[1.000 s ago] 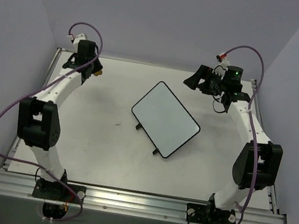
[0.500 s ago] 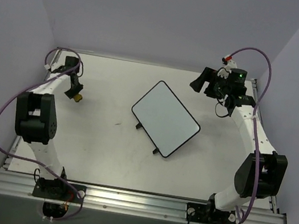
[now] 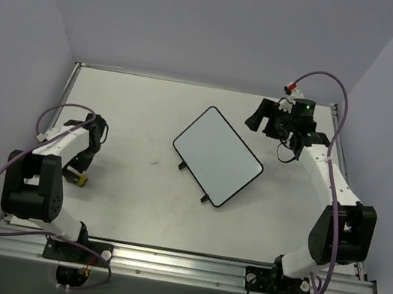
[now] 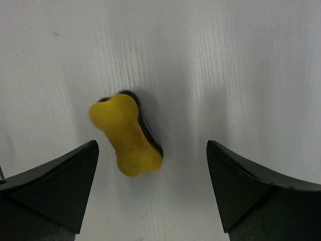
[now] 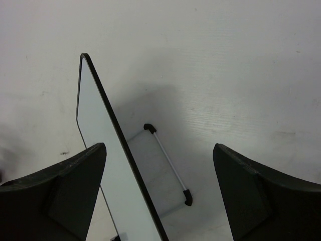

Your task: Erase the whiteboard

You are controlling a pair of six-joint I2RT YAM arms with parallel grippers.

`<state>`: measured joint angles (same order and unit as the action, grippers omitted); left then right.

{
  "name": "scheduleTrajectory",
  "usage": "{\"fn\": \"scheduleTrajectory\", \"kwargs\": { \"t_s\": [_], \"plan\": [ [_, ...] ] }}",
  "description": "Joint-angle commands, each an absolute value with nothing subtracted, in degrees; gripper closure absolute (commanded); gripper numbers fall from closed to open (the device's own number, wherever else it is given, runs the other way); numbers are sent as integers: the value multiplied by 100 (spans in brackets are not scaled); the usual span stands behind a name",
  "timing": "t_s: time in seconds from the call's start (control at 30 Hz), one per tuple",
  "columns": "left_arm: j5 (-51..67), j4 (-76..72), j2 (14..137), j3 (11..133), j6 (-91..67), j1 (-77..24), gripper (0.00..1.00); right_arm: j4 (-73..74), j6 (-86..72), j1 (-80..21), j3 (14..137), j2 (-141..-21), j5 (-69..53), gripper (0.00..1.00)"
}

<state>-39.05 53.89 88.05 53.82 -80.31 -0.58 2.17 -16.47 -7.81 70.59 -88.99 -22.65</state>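
both wide: left pincer (image 4: 151, 144), right pincer (image 5: 159, 145) | whiteboard (image 3: 218, 156) propped on white table (image 3: 134, 197) | lilac walls (image 3: 204, 19)

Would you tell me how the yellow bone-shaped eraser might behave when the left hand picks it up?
The eraser looks small, so probably light. Its flat black underside suggests it won't roll. Its narrow waist may help the left hand grip.

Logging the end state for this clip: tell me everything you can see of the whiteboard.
The whiteboard is a small white rectangle with a thin black frame and rounded corners. Its face looks blank, no marks visible. It sits mid-table, turned diagonally; the right wrist view suggests it is propped at a tilt on a thin rod with two black feet. Only the table touches it.
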Motion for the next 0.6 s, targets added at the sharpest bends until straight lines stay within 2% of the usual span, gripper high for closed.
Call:
{"fn": "scheduleTrajectory", "kwargs": {
  "t_s": [0.0, 0.03, 0.17, 0.33, 0.4, 0.57],
  "plan": [
    [-4263, 5511, 8376, 5405, -8183, -26, 1, 237, -1600, -809, 7093, -8587, -2110, 17],
    [-4280, 5563, 8289, 5484, -8183, -26, 6, 246, -1600, -809, 7110, -8570, -2101, 17],
    [-4386, 5914, 8060, 5888, -8043, -26, 6, 281, -1617, -817, 7145, -8525, -2092, 16],
    [-4246, 6047, 7586, 6547, -7297, -35, 6, 351, -1617, -809, 7233, -8464, -2004, 10],
    [-4114, 5742, 7471, 6907, -6551, -61, 6, 422, -1608, -800, 7312, -8411, -1960, 2],
    [-3542, 4782, 7190, 7609, -4356, -886, 6, 457, -1617, -782, 7383, -8183, -1846, 0]
  ]
}}
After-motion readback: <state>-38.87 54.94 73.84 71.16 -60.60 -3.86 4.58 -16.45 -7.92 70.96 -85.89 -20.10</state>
